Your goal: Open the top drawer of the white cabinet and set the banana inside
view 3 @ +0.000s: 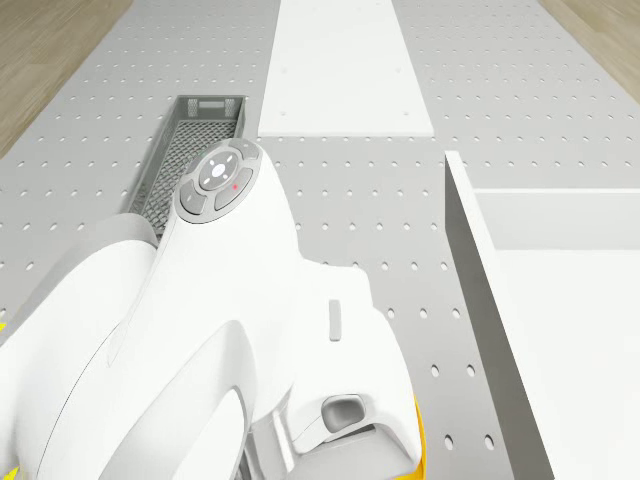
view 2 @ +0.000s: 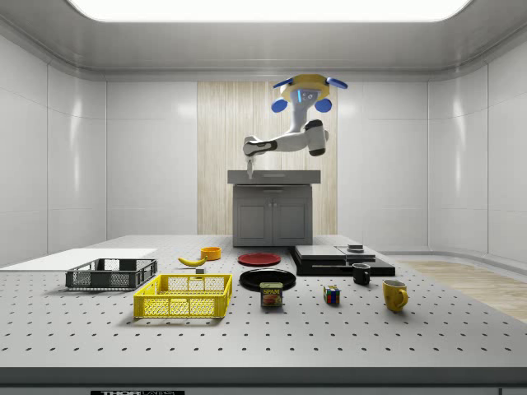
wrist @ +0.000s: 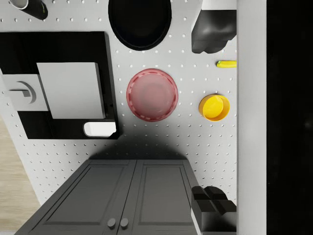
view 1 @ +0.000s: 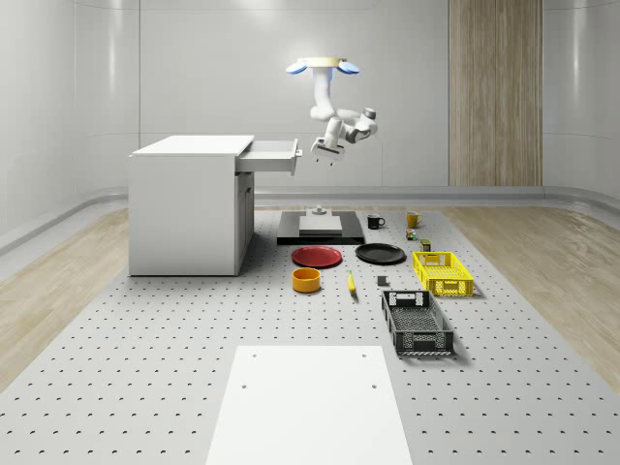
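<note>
The white cabinet (view 1: 186, 205) stands at the whole-scene view's left with its top drawer (view 1: 269, 153) pulled out. My drone (view 1: 325, 66) hovers high above the table, just beyond the drawer's front. The arm bends down to my gripper (view 1: 321, 152), which hangs open and empty right beside the drawer front (wrist: 251, 122). In the wrist view its dark fingers (wrist: 211, 30) stand far apart. The banana (view 1: 351, 283) lies on the table beside an orange bowl (view 1: 306, 280); the banana (wrist: 226, 63) and the banana (view 2: 192, 261) rest apart from the gripper.
Below the gripper lie a red plate (view 1: 318, 256), a black plate (view 1: 380, 254) and a black platform (view 1: 320, 229). A yellow basket (view 1: 442, 272) and a black basket (view 1: 417, 323) sit to the right. Two mugs (view 1: 375, 221) stand behind. A white board (view 1: 310, 407) lies in front.
</note>
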You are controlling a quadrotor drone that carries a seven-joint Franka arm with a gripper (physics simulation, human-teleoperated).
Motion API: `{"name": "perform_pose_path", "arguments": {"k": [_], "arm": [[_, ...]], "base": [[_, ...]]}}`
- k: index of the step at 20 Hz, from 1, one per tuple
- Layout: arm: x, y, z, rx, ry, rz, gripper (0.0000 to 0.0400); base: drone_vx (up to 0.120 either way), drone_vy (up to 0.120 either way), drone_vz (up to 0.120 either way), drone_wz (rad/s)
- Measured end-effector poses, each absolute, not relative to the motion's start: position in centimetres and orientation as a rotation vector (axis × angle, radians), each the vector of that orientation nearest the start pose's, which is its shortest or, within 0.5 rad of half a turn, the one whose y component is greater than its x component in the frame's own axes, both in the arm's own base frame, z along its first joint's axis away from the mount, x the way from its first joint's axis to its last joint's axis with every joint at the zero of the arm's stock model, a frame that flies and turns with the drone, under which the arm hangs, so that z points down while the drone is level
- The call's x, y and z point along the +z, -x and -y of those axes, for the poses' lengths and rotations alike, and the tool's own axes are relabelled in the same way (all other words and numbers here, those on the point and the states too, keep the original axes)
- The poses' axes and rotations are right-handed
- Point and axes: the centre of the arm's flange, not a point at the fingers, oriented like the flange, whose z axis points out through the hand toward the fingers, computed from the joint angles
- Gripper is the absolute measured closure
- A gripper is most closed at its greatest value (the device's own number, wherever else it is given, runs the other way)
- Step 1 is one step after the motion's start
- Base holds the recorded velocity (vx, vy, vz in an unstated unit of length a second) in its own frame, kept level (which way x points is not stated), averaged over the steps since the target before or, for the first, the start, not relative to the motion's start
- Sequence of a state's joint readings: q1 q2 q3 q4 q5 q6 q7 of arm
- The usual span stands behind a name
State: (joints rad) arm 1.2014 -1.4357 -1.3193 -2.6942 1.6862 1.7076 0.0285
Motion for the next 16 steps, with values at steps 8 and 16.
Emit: {"name": "perform_pose_path", "arguments": {"k": [8, 16], "arm": [[50.1, -35.7, 0.7, 0.786, 0.053, -0.018, 0.0], [50.1, -35.7, 0.3, 0.785, 0.014, -0.004, 0.0]], "base": [[0.12, 0.12, -0.12, 0.0], [0.12, 0.12, -0.12, 0.0]]}}
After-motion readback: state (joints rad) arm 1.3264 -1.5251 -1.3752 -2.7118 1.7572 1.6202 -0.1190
